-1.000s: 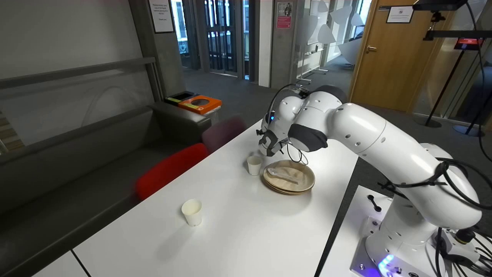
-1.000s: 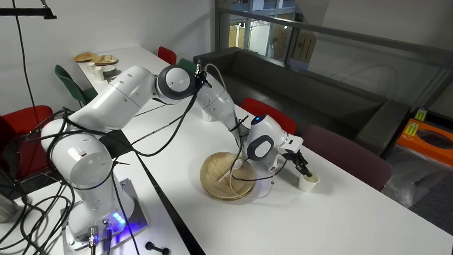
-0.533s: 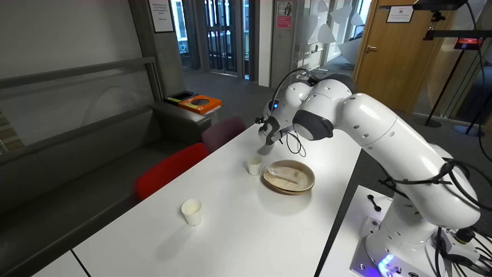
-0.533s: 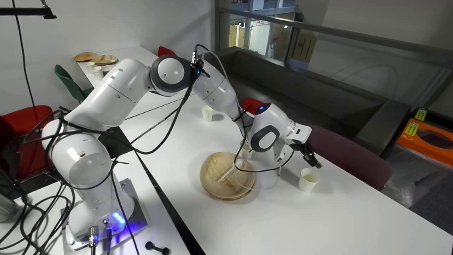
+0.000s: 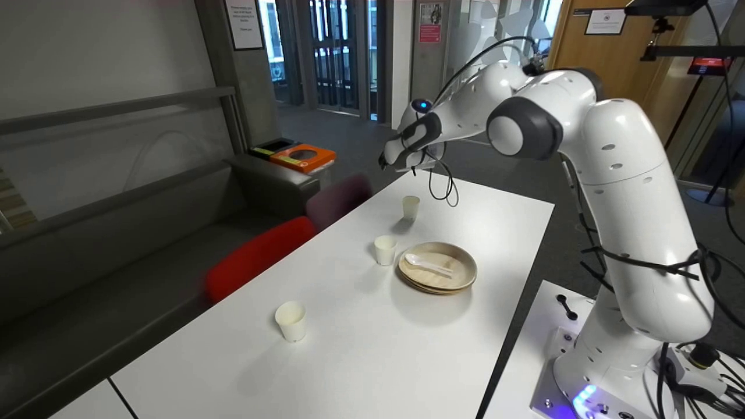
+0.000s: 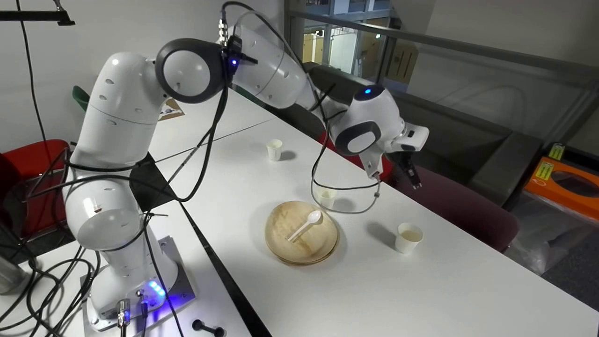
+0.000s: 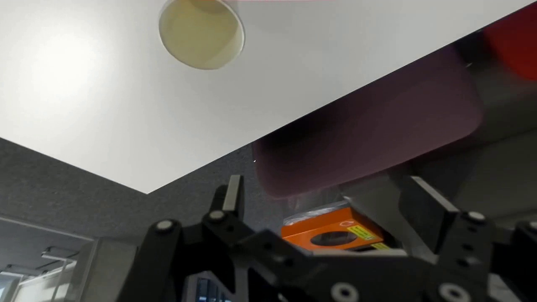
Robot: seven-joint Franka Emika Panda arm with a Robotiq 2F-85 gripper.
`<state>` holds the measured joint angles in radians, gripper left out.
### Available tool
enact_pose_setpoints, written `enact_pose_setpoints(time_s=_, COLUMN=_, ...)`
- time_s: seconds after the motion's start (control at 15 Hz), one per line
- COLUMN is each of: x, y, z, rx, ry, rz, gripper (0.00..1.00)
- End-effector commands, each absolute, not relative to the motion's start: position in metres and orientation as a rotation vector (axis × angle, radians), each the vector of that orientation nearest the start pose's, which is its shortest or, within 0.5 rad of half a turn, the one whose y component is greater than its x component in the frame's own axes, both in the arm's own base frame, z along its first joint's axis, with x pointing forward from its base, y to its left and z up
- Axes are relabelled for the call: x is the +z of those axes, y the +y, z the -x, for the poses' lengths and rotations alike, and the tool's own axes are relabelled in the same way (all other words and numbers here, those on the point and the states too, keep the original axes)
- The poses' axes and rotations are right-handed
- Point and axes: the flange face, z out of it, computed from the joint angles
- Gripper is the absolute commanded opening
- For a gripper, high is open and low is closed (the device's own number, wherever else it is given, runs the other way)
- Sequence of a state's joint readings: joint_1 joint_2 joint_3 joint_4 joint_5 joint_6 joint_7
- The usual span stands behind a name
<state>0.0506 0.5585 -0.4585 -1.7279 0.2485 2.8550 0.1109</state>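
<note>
1. In an exterior view: high, well apart from the jaws, facing doors [image 5: 334, 70] beyond.
2. In an exterior view: near the base [image 6: 119, 285], facing the sofa [image 6: 449, 135] beyond the jaws.
3. Wrist view: close behind the jaws, looking past them.
4. Both exterior views share the table [image 5: 349, 361], lower than the jaws.

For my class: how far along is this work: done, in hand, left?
Looks done: three white tapered paper cups stand upright, apart, on the white flat table. In hand: nothing; the black two-fingered pincer hangs open. Left, perhaps little: no cup lies toppled, and the white plastic spoon rests on stacked round tan wooden plates.
</note>
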Motion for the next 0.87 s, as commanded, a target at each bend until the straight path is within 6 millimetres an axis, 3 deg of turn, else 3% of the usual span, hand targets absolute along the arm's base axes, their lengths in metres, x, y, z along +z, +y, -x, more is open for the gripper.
enact_pose_setpoints(time_s=0.0, x=0.402, y=-0.239, z=-0.634, rx=-0.728, ry=0.902, rz=2.98, gripper=1.0)
enact_pose_setpoints(time_s=0.2, x=0.407, y=-0.238, z=-0.618, rx=-0.417, ry=0.941, rz=2.988, gripper=1.0)
enact_pose_setpoints(time_s=0.53, x=0.387, y=-0.227, z=-0.596, rx=0.101, ry=1.046, rz=2.965, gripper=1.0)
enact_pose_setpoints(time_s=0.6, x=0.382, y=-0.23, z=-0.605, rx=-0.015, ry=0.995, rz=2.976, gripper=1.0)
enact_pose_setpoints(time_s=0.8, x=0.377, y=-0.225, z=-0.6, rx=0.079, ry=1.026, rz=2.966, gripper=1.0)
